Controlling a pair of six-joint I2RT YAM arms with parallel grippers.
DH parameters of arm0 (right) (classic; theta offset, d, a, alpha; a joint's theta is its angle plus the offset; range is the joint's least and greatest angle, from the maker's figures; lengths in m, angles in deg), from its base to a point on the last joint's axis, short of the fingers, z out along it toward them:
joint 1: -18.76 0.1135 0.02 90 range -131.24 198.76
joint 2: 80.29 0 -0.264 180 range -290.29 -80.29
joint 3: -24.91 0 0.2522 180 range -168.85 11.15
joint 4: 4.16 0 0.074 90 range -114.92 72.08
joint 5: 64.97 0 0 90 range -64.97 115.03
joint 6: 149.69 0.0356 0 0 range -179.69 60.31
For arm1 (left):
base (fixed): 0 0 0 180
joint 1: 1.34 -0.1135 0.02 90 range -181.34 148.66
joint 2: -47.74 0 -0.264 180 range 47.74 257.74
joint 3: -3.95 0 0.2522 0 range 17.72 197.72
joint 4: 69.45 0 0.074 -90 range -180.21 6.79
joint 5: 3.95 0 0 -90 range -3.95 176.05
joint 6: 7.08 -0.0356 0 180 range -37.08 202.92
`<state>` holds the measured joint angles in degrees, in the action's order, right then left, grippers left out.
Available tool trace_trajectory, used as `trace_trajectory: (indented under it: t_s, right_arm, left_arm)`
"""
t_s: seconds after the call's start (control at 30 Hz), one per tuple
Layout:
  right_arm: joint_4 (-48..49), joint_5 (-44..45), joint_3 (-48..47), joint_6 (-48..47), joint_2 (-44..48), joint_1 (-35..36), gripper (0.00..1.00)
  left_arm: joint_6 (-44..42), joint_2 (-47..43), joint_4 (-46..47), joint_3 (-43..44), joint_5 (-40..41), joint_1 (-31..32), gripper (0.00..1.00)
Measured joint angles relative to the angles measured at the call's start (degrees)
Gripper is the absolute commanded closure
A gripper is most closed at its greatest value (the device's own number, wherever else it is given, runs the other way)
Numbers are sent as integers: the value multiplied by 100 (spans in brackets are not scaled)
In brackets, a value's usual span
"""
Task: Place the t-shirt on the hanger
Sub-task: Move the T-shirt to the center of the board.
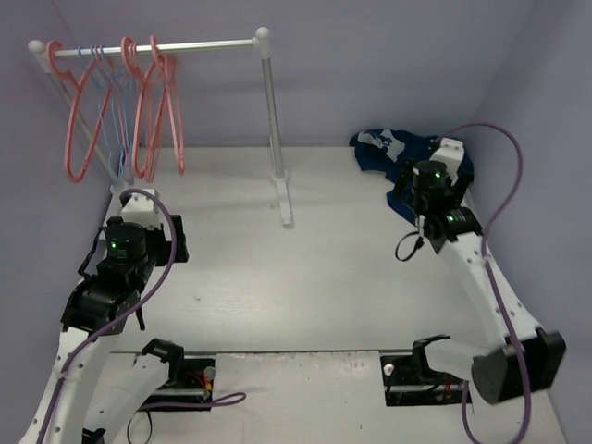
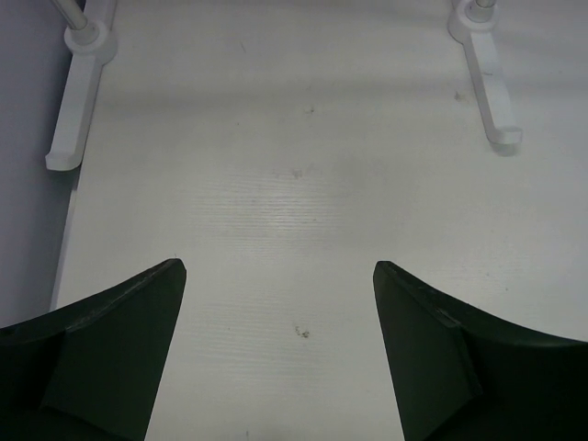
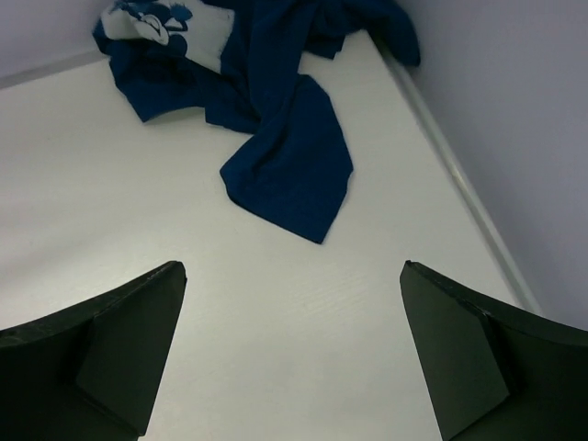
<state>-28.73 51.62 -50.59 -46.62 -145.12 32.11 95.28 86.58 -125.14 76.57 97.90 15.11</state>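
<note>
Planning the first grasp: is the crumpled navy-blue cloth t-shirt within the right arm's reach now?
Probably yes: the open right gripper faces the navy-blue t-shirt, with only bare white table between.

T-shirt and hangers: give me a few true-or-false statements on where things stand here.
1. The t-shirt lies crumpled on the table by the far right corner. True.
2. The right hand is shut on the t-shirt. False: it is open, the cloth ahead of it untouched.
3. The pink hangers hang from the rail. True.
4. The left hand holds a hanger. False: it is open and empty over the table.
</note>
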Motion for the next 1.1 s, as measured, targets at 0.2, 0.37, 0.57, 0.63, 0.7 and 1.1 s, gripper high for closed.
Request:
trace_trajectory:
  t_s: [0.2,0.37,0.57,0.63,0.7,1.1]
  right_arm:
    - [232,-167,-1459,485,-2937,-524,0]
    - [262,-482,-2625,539,-4772,-822,0]
    - [313,-813,-3415,404,-6003,-844,0]
    - [328,-975,-3534,372,-6291,-844,3]
    - [395,-1145,-3573,406,-6501,-844,9]
    - [653,-1667,-3644,207,-6625,-1007,100]
  left_arm:
    - [89,632,-209,528,-298,0,21]
    - [167,791,-334,518,-530,0,21]
    - [164,804,-382,443,-646,0,21]
    - [162,832,-411,389,-666,0,21]
    - [161,885,-425,361,-684,0,21]
    - [79,1082,-448,386,-749,0,22]
